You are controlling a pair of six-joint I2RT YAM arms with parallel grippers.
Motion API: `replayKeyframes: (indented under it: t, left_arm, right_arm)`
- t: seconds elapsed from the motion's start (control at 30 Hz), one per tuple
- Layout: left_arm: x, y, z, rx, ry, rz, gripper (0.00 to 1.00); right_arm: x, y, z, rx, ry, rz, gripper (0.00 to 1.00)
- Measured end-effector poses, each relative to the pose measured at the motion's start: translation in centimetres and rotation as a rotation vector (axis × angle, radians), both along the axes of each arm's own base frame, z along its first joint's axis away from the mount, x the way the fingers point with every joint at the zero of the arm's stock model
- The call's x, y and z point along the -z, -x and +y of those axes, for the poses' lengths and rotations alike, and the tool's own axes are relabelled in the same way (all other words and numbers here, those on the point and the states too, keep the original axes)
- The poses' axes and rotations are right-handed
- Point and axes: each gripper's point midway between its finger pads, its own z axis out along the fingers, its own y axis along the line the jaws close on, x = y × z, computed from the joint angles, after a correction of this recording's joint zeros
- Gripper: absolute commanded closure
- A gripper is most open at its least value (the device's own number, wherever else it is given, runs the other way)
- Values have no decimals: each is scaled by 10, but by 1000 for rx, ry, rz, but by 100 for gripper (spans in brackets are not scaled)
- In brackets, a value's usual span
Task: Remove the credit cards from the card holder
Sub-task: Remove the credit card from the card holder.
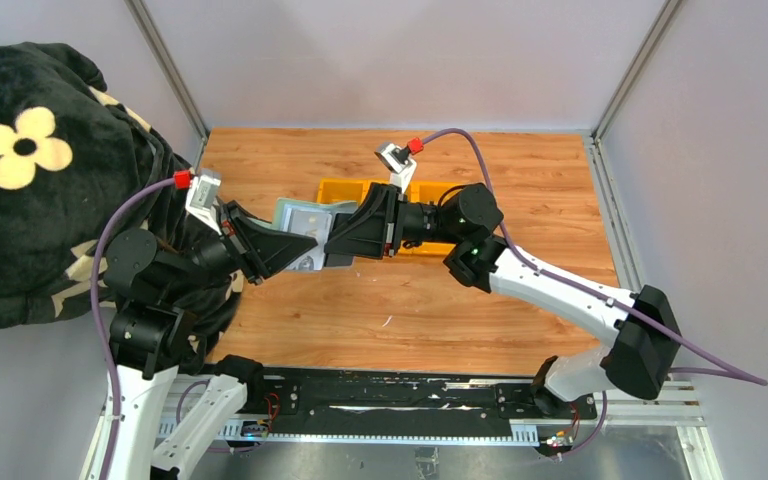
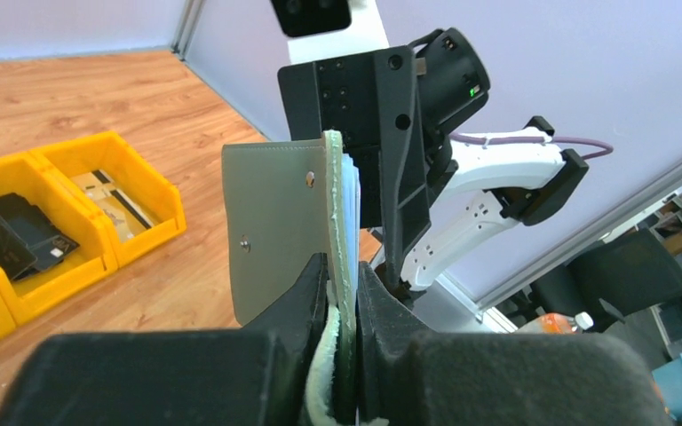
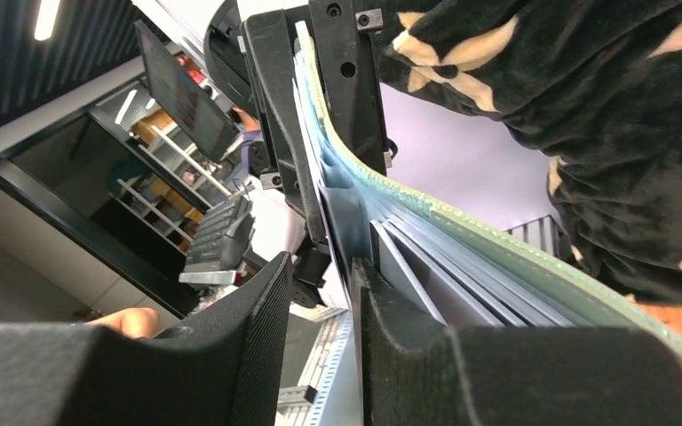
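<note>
Off to the left of my left jaws, a black fleece blanket (image 1: 30,150) with cream flowers is heaped against the wall. My left gripper (image 2: 342,275) is clenched on the card holder (image 2: 275,222). Both fingers pinch its sage-green edge, and the holder stands up out of them, clear of the wooden table (image 1: 410,300). One green flap with two snap studs spreads to the left of that grip, and the pale-blue inside faces right.

Beyond the left jaws, on their left side, a yellow tray (image 2: 146,238) sits on the table. It has a black card (image 2: 4,235) in one compartment and a pale card (image 2: 111,200) in the next.

My right gripper (image 3: 320,266) meets the holder from the opposite side, nose to nose with the left. Its jaws stand apart, with light showing between them. The holder's inner leaves (image 3: 426,257) fan past the outside of one finger, and a thin blue edge runs down into the gap against that finger's inner face. I cannot tell whether that edge is a pocket or a card. Nothing is pinched there.
</note>
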Motion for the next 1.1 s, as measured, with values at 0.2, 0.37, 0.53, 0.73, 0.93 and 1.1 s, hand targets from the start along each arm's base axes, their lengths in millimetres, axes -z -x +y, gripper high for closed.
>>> replayKeyframes:
  t: [0.2, 0.37, 0.53, 0.73, 0.93, 1.1]
  left_arm:
    - [-7, 2, -2, 23, 29, -18, 72]
    - [-6, 1, -3, 24, 34, -15, 64]
    - [-4, 1, -3, 26, 32, 4, 59]
    - [-1, 1, -3, 27, 31, 25, 56]
    - [-1, 2, -4, 32, 33, 31, 55]
    - [2, 3, -4, 36, 28, 44, 67]
  right_arm:
    - [-4, -3, 4, -30, -52, 41, 74]
    - [-3, -5, 4, -43, -75, 67, 75]
    - [-4, -4, 2, -40, -107, 77, 76]
    - [-8, -5, 4, -18, -130, 83, 88]
    - [-5, -8, 8, 1, -132, 85, 100]
    - [1, -8, 6, 28, -117, 71, 100]
